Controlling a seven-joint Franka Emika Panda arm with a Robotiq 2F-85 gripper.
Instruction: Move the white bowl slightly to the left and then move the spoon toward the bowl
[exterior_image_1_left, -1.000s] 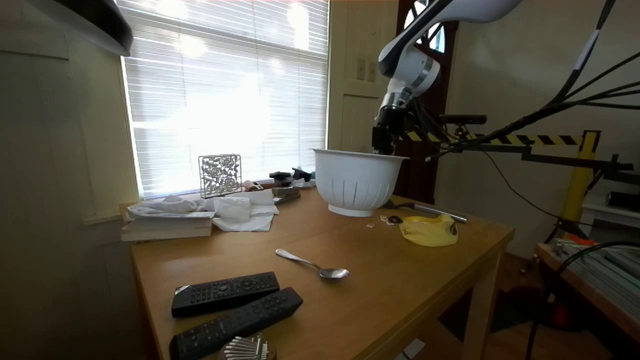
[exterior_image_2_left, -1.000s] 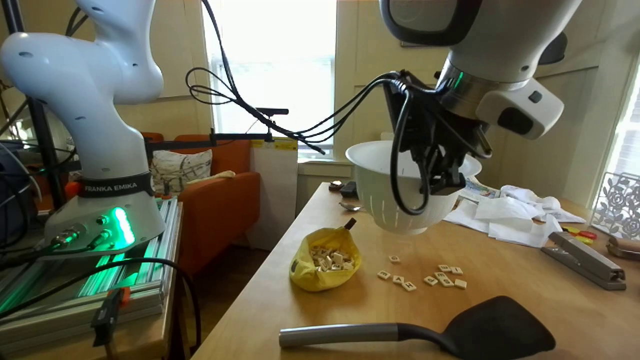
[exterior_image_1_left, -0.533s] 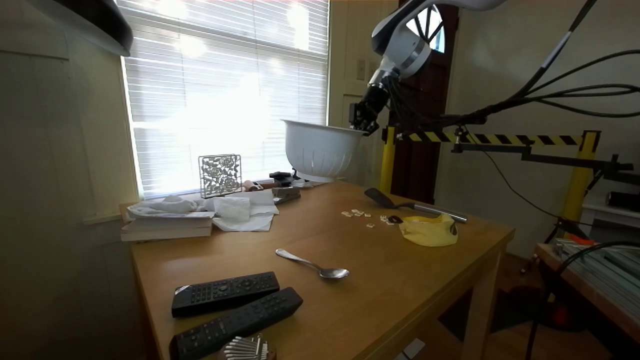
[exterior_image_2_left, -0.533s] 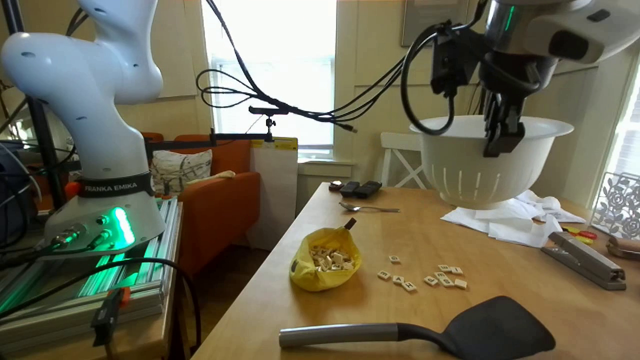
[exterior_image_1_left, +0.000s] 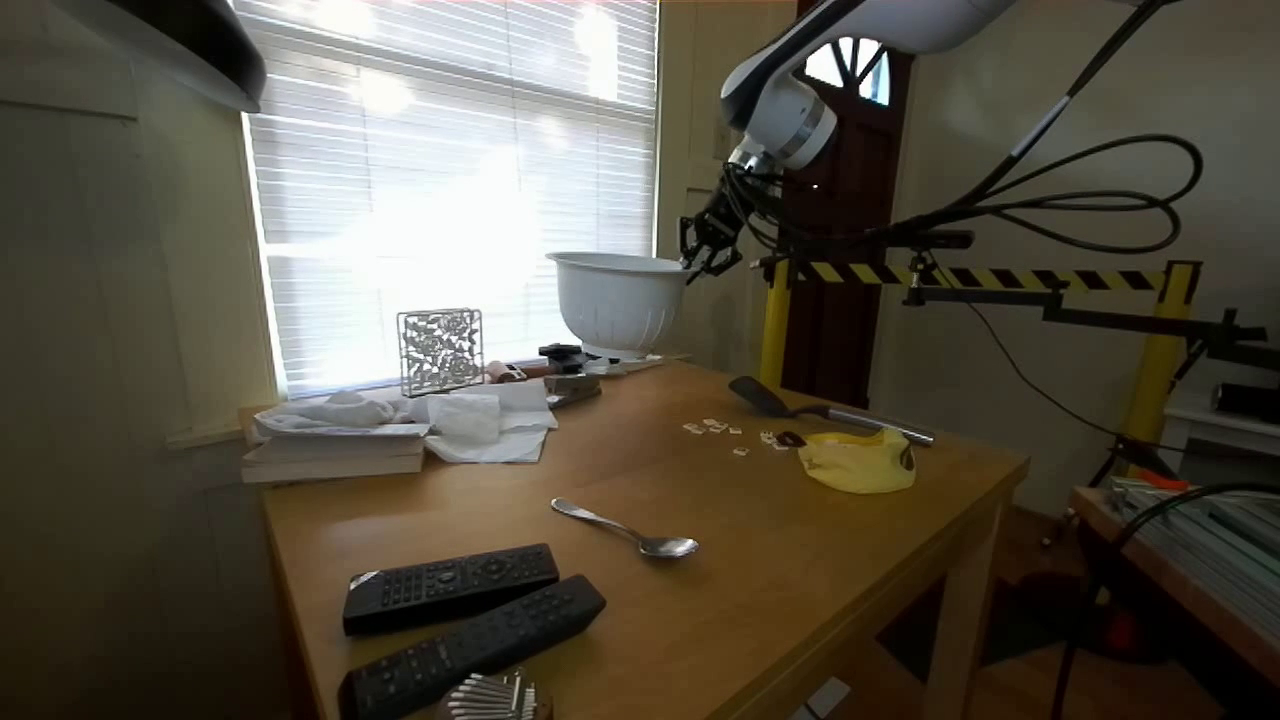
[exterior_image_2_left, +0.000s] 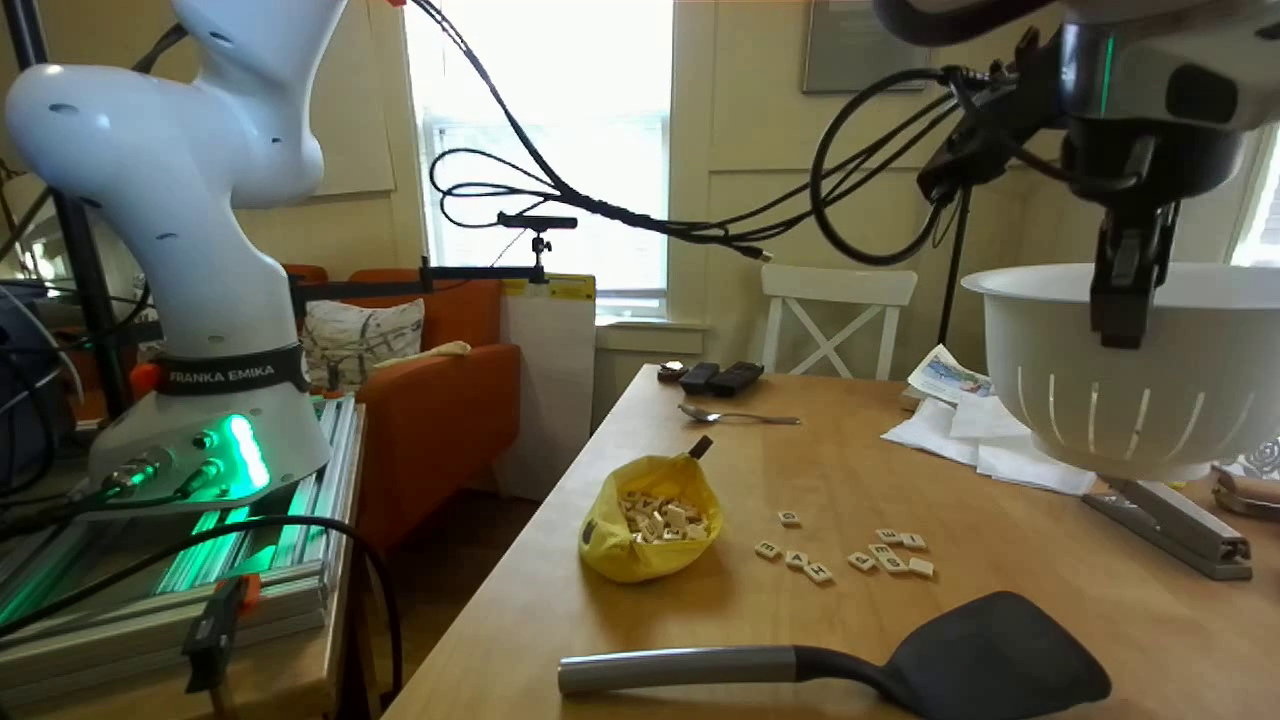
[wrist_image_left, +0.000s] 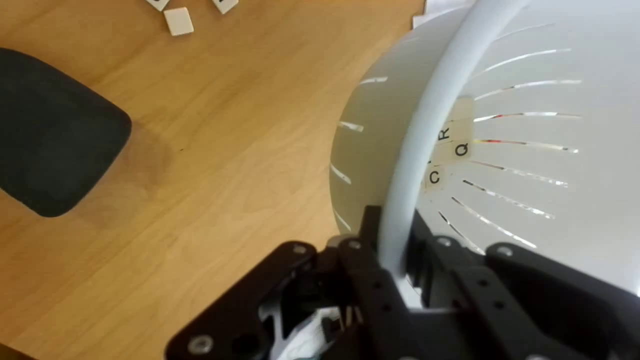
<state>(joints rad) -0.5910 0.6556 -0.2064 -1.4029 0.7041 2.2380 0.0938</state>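
Observation:
The large white bowl (exterior_image_1_left: 618, 310) is upright and roughly level in both exterior views; it also shows in an exterior view (exterior_image_2_left: 1160, 400), covering part of the stapler, with its base appearing above the table. My gripper (exterior_image_1_left: 694, 270) is at the bowl's rim. In the wrist view the black fingers (wrist_image_left: 395, 225) sit on both sides of the rim, one outside and one inside, pressed close to it, and the slotted bowl wall (wrist_image_left: 595, 170) fills the right side. The silvery spoon (exterior_image_1_left: 665, 547) lies flat on the table, away from the gripper; it also shows in an exterior view (exterior_image_2_left: 740, 416).
Two black remotes (exterior_image_1_left: 450, 590) lie near the spoon. A yellow bag of letter tiles (exterior_image_2_left: 640, 560) and loose tiles (exterior_image_2_left: 890, 560) lie mid-table. A black spatula (exterior_image_2_left: 990, 660) lies at one edge. A grey stapler (exterior_image_2_left: 1170, 530) and white papers (exterior_image_1_left: 490, 420) are beside the bowl.
The gripper has carried the white bowl toward the window and stapler side, rightward in an exterior view; it rose and tilted, then came level. The spoon has not moved.

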